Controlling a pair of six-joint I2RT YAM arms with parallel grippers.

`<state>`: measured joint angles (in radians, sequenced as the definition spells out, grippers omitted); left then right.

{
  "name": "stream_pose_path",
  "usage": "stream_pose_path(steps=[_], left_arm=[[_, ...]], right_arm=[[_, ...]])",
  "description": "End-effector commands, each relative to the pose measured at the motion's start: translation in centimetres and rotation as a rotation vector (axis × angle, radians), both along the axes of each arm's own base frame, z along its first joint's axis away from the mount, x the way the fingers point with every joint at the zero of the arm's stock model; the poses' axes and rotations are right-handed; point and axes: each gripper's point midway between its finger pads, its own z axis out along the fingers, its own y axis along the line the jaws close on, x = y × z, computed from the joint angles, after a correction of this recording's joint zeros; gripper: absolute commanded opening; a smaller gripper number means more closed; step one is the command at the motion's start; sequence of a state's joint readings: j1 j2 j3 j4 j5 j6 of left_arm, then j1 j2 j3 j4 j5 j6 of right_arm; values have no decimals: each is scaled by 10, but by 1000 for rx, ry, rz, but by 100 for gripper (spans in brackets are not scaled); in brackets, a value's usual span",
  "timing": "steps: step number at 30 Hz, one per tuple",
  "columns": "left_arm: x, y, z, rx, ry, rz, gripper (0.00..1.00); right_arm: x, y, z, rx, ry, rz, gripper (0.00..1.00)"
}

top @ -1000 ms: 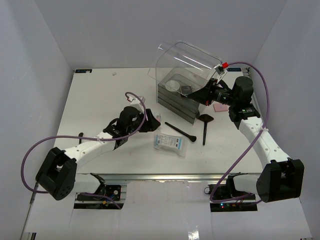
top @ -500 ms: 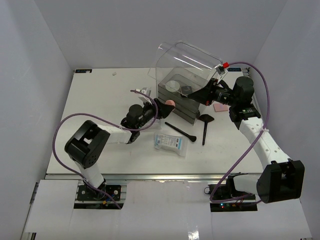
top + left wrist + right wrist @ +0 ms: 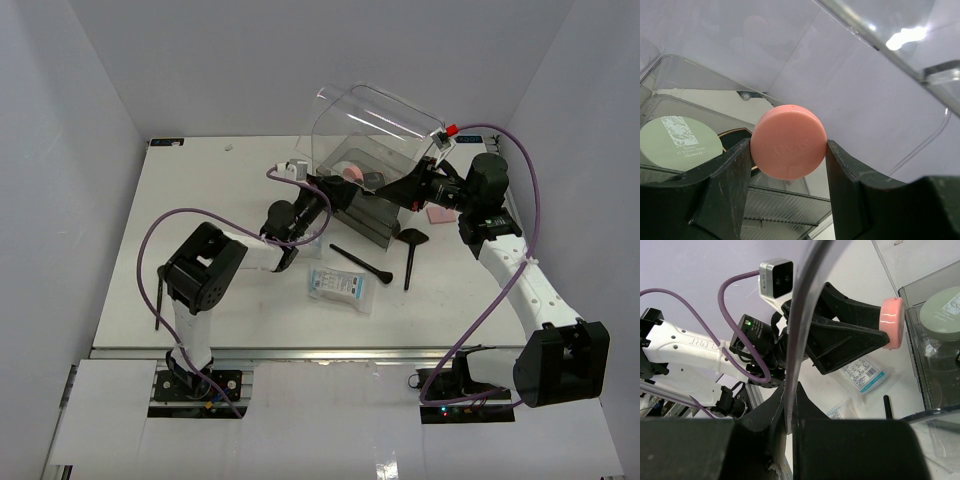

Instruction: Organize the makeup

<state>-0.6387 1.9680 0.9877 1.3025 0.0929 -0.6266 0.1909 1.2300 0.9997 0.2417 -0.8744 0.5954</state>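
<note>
One pink round puff (image 3: 788,142) is pinched flat-face-out between the two black fingers (image 3: 730,180) of the left pincer (image 3: 335,188). Its jaws stand partway apart, pressed against opposite sides of the puff's rim. The puff hangs over the open top of the clear box (image 3: 350,215), near that box's left rim, clear of the tray below it. In that tray lies a round pad (image 3: 682,142) with a printed label, and beside it a dark item that is too hidden to name.

The box's clear lid (image 3: 375,115) is tipped up and back. The right pincer (image 3: 790,410) is clamped tight on the lid's edge and holds it raised.

The box sits toward the far edge of the tabletop (image 3: 200,200), right of the middle. On the near side of it lie a thin black brush (image 3: 360,262) and a fan-headed brush (image 3: 410,250), close together but apart. A white-blue sachet (image 3: 338,285) lies nearer the middle of the tabletop, just left of the thin brush. A pink square puff (image 3: 441,214) rests close to the right edge, beside the right arm.
</note>
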Motion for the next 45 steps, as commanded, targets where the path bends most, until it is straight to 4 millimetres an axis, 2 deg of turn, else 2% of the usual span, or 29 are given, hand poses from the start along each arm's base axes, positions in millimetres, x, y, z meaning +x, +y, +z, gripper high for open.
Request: stream_pose_path(steps=[1, 9, 15, 18, 20, 21, 22, 23, 33, 36, 39, 40, 43, 45], left_arm=[[9, 4, 40, -101, -112, 65, 37], [35, -7, 27, -77, -77, 131, 41], [39, -14, 13, -40, -44, 145, 60], [37, -16, 11, -28, -32, 132, 67], [34, -16, 13, -28, -35, 123, 78], [33, -16, 14, -28, -36, 122, 78], [32, -15, 16, -27, -38, 120, 93], [31, -15, 15, -26, -37, 119, 98], [10, 4, 27, -40, -49, 126, 98], [-1, 12, 23, -26, -48, 123, 98], [-15, 25, 12, -2, -34, 132, 98], [-20, 30, 18, -12, -49, 141, 98], [-31, 47, 7, -4, -28, 172, 98], [-39, 58, 9, -2, -37, 190, 98]], right_arm=[[-14, -2, 50, 27, -248, 27, 8], [-14, -2, 49, 28, -248, 24, 8], [-15, -3, 49, 29, -251, 23, 8], [-15, -3, 49, 29, -251, 23, 8], [-16, -3, 49, 28, -251, 21, 8], [-16, -3, 49, 29, -249, 21, 8], [-16, -3, 49, 28, -250, 20, 8], [-15, -3, 49, 28, -250, 19, 8], [-16, -4, 50, 27, -254, 16, 8], [-16, -5, 49, 24, -252, 14, 8], [-16, -5, 48, 19, -254, 12, 8], [-16, -5, 48, 17, -254, 10, 8], [-16, -6, 47, 11, -258, 7, 8], [-15, -6, 46, 6, -258, 4, 8]])
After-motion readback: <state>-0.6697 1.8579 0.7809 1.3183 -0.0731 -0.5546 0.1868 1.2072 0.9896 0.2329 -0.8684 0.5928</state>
